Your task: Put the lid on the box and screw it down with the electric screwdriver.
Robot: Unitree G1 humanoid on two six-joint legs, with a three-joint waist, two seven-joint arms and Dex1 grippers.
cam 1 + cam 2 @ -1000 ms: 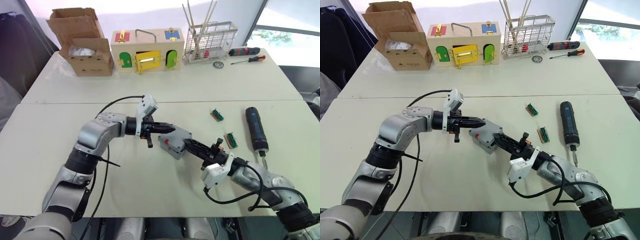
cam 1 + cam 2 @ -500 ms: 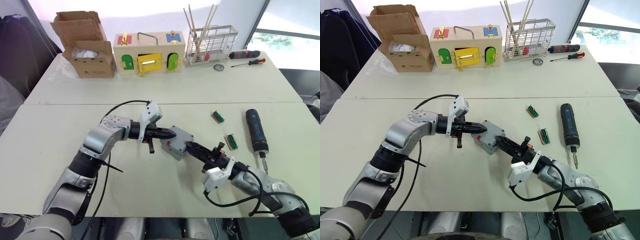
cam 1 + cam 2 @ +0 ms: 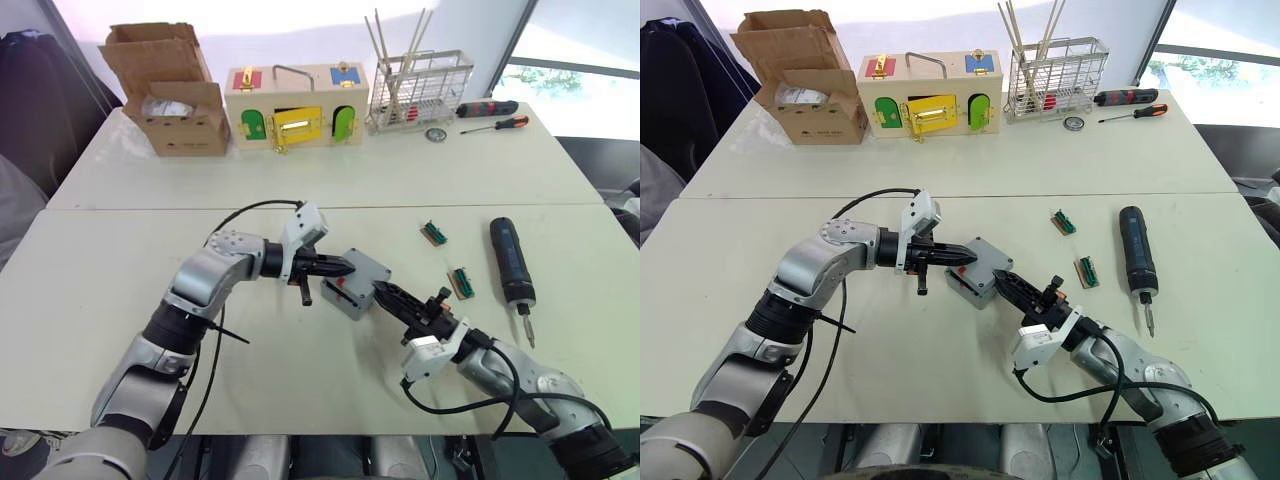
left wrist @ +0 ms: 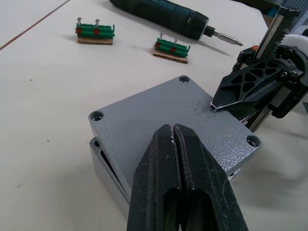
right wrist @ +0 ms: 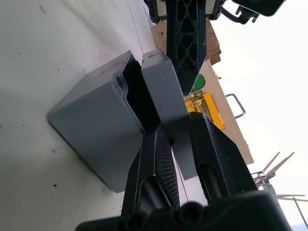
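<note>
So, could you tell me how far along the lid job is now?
Done: nothing is fastened. In hand: the lid sits askew on the box, right gripper clamping its edge, closed left gripper pressing on top. Left: seating it squarely, then screwing; the electric screwdriver lies untouched.

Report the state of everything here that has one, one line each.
lid: lying askew on the box, one side lifted, screw holes empty
box: upright, not closed
electric screwdriver: lying on the table, unheld
left gripper: shut, tips on the lid
right gripper: shut on the lid's edge
cardboard carton: flaps open
</note>
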